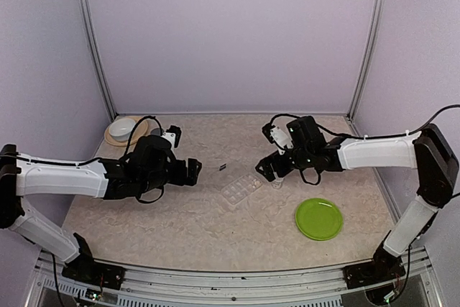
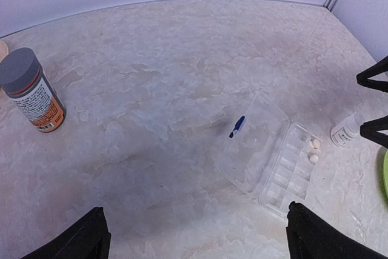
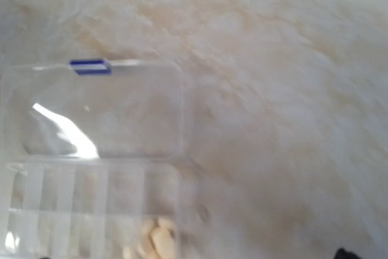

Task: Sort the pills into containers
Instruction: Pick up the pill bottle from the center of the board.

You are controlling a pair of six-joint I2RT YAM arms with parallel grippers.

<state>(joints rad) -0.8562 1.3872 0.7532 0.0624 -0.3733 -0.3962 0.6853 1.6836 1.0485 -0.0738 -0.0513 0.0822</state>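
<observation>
1. Left claw (image 1: 192, 170): spread wide, holding nothing; box (image 1: 241, 189) ahead, slightly right.
2. Right claw (image 1: 267, 167): spread wide, holding nothing; box just beneath, ahead.
3. Pills (image 2: 314, 150): in box's end compartment, nearest right claw.

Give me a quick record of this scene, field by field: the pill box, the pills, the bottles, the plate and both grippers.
pill box: clear, lid folded open, lying on the table between the two arms
pills: a few whitish ones, in compartments at one end of the box
grey-capped bottle: upright, well apart from the box
small white bottle: close to the box's pill end
green plate: on the table by the right arm
left gripper: open, holding nothing
right gripper: open, holding nothing, near the box
</observation>
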